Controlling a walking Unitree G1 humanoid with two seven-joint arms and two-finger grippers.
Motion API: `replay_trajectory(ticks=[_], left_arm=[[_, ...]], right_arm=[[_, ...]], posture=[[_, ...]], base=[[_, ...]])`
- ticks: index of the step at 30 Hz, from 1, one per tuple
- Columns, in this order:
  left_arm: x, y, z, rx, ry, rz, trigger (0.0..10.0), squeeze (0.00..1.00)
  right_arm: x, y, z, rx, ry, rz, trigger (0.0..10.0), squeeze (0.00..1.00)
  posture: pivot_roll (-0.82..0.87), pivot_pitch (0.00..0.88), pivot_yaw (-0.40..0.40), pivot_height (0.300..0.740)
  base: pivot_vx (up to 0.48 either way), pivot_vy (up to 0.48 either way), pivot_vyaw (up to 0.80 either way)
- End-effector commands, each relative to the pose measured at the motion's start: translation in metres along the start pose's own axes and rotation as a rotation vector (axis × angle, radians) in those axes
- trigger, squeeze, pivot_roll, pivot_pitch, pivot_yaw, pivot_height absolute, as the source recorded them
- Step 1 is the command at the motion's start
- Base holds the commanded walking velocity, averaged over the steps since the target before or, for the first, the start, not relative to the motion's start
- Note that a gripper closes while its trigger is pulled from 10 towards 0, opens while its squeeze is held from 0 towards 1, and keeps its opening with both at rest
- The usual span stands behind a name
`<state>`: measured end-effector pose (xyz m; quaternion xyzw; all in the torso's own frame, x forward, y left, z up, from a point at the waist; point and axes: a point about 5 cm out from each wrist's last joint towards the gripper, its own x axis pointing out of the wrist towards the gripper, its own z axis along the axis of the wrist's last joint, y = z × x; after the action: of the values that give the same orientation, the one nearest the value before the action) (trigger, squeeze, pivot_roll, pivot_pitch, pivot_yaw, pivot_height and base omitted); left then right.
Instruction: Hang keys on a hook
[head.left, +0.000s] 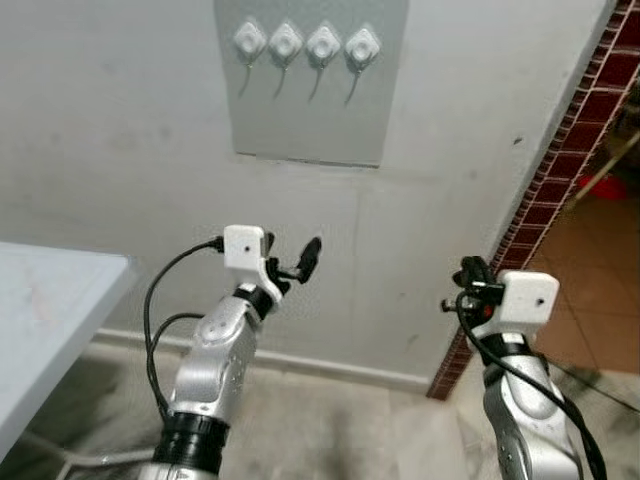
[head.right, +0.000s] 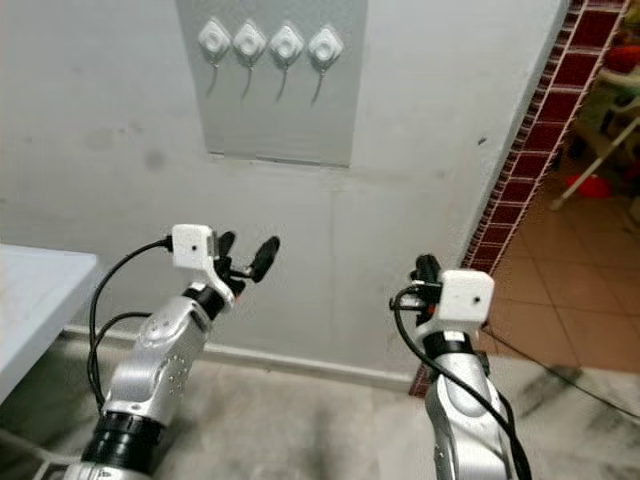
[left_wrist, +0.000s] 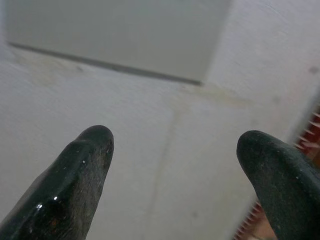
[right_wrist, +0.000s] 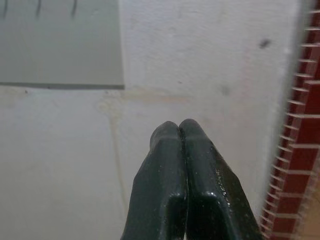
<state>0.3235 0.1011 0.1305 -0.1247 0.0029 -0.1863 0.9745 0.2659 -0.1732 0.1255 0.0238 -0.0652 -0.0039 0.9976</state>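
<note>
Here the robot is standing before a pale wall, and both arms are raised toward it with nothing between the fingers. The left gripper (head.left: 292, 258) is hanging well below the grey panel (head.left: 310, 110), its two black fingers (left_wrist: 75, 185) spread wide and pointing at the bare plaster under the panel's lower edge. The right gripper (right_wrist: 181, 131) is pointing at the wall nearer the red brick edge (head.left: 560, 170), its fingers pressed together on nothing. Four white hooks (head.left: 305, 43) are sitting in a row along the panel's top edge, each with a thin prong curving down, and all four are bare. I cannot make out the keys anywhere, so I cannot say where they are lying. A white table (head.left: 40, 300) is showing its near corner on the robot's left. Judging from this, the task is only beginning: the next move is finding and picking up the keys before lifting them to a hook.
</note>
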Motion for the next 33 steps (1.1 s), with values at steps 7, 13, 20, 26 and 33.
replay_trajectory(ticks=[7, 13, 20, 26, 33], left_arm=[[-0.002, 0.009, 0.004, 0.007, -0.009, 0.039, 10.0, 0.00], [-0.001, 0.010, 0.003, 0.003, -0.004, 0.079, 10.0, 0.00], [0.001, 0.012, 0.002, -0.017, 0.009, 0.134, 10.0, 0.00], [0.006, 0.008, 0.007, 0.020, 0.004, 0.141, 10.0, 0.00], [0.008, -0.016, 0.022, 0.117, -0.054, -0.044, 10.0, 0.00]], right_arm=[[0.002, 0.011, 0.007, 0.014, -0.029, 0.041, 10.0, 0.00], [0.002, 0.011, 0.007, 0.012, -0.028, 0.047, 10.0, 0.00], [0.002, 0.011, 0.007, 0.006, -0.025, 0.054, 10.0, 0.00], [0.003, 0.011, 0.007, -0.002, -0.018, 0.066, 10.0, 0.00], [0.013, 0.005, 0.012, -0.035, -0.034, 0.102, 10.0, 0.00]], posture=[[0.02, 0.019, -0.013, 0.740], [0.02, 0.018, -0.015, 0.740], [0.01, 0.015, -0.018, 0.740], [0.01, 0.010, -0.020, 0.740], [0.01, 0.007, -0.024, 0.740]], base=[[0.459, 0.000, 0.00], [0.226, 0.000, 0.00], [0.000, 0.000, 0.00], [0.000, 0.000, 0.00], [0.000, 0.000, 0.00]])
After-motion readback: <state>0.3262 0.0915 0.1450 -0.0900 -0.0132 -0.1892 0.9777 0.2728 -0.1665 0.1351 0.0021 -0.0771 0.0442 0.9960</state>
